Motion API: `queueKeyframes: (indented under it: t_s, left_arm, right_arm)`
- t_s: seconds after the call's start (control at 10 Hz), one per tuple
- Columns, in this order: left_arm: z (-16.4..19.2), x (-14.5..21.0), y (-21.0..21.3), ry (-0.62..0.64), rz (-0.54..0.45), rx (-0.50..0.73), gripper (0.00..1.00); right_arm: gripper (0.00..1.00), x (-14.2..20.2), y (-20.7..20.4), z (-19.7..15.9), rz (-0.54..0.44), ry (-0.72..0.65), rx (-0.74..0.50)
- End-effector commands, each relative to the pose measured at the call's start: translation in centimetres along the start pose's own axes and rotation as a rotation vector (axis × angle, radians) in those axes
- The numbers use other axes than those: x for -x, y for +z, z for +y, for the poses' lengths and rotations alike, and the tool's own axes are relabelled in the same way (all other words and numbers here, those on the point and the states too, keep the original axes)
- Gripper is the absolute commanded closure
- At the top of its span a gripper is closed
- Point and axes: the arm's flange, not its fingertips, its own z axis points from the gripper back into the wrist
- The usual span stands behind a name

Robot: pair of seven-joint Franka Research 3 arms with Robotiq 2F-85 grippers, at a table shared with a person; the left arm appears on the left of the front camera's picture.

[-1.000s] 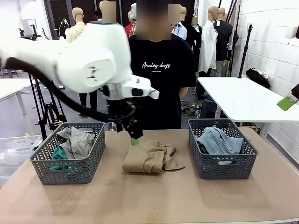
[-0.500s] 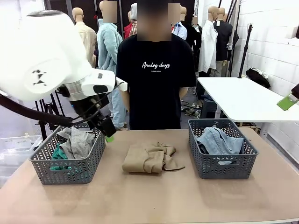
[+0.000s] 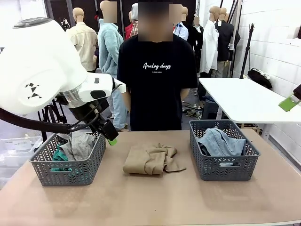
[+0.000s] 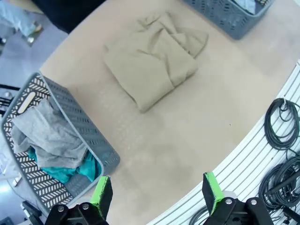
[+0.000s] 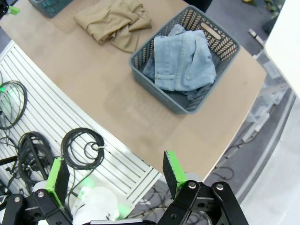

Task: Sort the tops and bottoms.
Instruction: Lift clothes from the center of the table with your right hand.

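Observation:
A tan-beige top [image 3: 150, 159] lies folded on the table's middle, also seen in the left wrist view [image 4: 152, 61] and the right wrist view [image 5: 115, 21]. The left basket [image 3: 70, 170] holds a heather grey top [image 3: 80, 143] over a teal-green top [image 3: 59, 155]; from the left wrist they appear as grey [image 4: 47, 133] and teal [image 4: 70, 169]. The bottoms [image 3: 220, 142], faded blue denim [image 5: 183, 58], lie in the right basket [image 3: 225, 170]. My left gripper [image 3: 109, 136] hangs open above the left basket's right rim, nothing between its fingers [image 4: 157, 194]. My right gripper [image 5: 116, 176] is open and empty, high off the table's right end.
A person in a black T-shirt [image 3: 157, 80] stands at the far side of the table. A white table [image 3: 244, 99] stands at the back right. Coiled cables [image 5: 86, 147] lie on a slatted floor below the near edge. Bare tabletop surrounds the tan top.
My left arm swung left from high above the table near the tan top to the left basket's right rim, empty. The garments and the right arm have not moved.

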Motion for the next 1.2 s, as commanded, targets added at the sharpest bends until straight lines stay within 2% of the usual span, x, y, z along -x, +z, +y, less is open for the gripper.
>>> queueKeyframes:
  t_s: [0.0, 0.1, 0.2, 0.5, 0.7, 1.0, 1.1]
  left_arm:
    - [0.1, 0.2, 0.7, -0.010, 0.002, -0.014, 0.00]
    - [0.1, 0.2, 0.7, -0.010, 0.002, -0.014, 0.00]
    - [0.1, 0.2, 0.7, -0.010, 0.002, -0.014, 0.00]
    - [0.1, 0.2, 0.7, -0.010, 0.002, -0.014, 0.00]
    - [0.1, 0.2, 0.7, -0.010, 0.002, -0.014, 0.00]
    - [0.1, 0.2, 0.7, -0.010, 0.002, -0.014, 0.00]
    - [0.1, 0.2, 0.7, -0.010, 0.002, -0.014, 0.00]
  right_arm:
    - [0.00, 0.0, 0.0, 0.0, 0.000, 0.000, 0.000]
    - [0.00, -0.7, 1.9, 2.5, -0.001, 0.080, 0.101]
    - [0.00, -1.6, 2.2, 3.6, -0.042, 0.167, 0.129]
    - [0.00, -4.5, -0.3, 2.2, -0.145, 0.383, 0.144]
    - [0.00, -6.9, -2.7, 0.7, -0.148, 0.423, 0.083]
    - [0.00, -10.6, -9.5, -1.4, -0.145, 0.438, -0.126]
    - [0.00, -11.7, -12.1, -1.6, -0.112, 0.420, -0.204]
